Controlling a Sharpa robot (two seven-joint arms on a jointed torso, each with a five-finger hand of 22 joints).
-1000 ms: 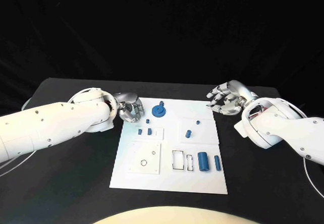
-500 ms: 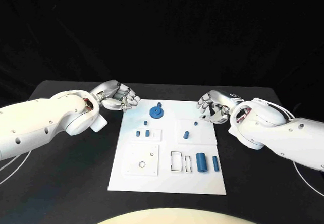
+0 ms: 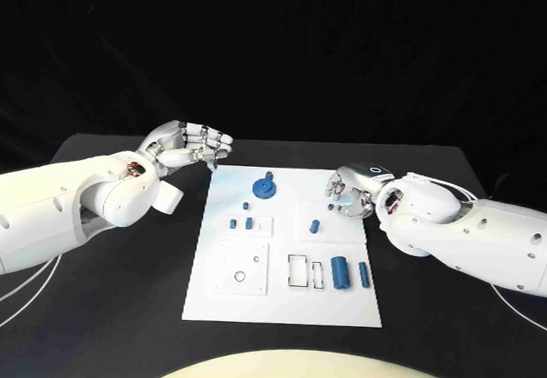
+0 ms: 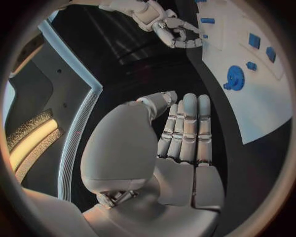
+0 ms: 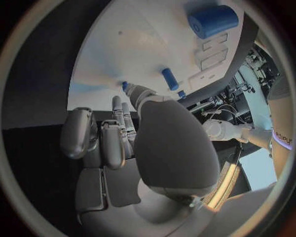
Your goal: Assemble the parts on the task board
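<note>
You will find no legible brand, label or writing on the task board (image 3: 280, 304) or on its parts; a small dark round mark sits on the back of the right hand (image 3: 351, 191), too small to read. The task board is a white rectangular plate lying flat at the centre of the black desk (image 3: 119, 317), its long side running from 12 to 6 o'clock. At its 12 o'clock end a blue gear (image 3: 264, 188) lies flat with a small blue peg (image 3: 268, 174) just beside it. Below the gear, a raised white square carries two short blue pegs (image 3: 241, 223) standing side by side. At 3 o'clock from these, a second white square holds a blue peg (image 3: 316, 226). Towards 5 o'clock, a thick blue cylinder (image 3: 341, 272) and a thinner blue rod (image 3: 365, 275) lie parallel, next to two outlined rectangular slots (image 3: 308, 271). At 7 o'clock a white panel (image 3: 241, 267) shows one larger and one smaller round hole. Your left hand (image 3: 187, 145) hangs off the board's 11 o'clock corner over the desk, holding nothing; the left wrist view shows its fingers (image 4: 188, 128) straight and pressed side by side. Your right hand sits at the board's 2 o'clock edge, fingers curled inward; it holds nothing.
</note>
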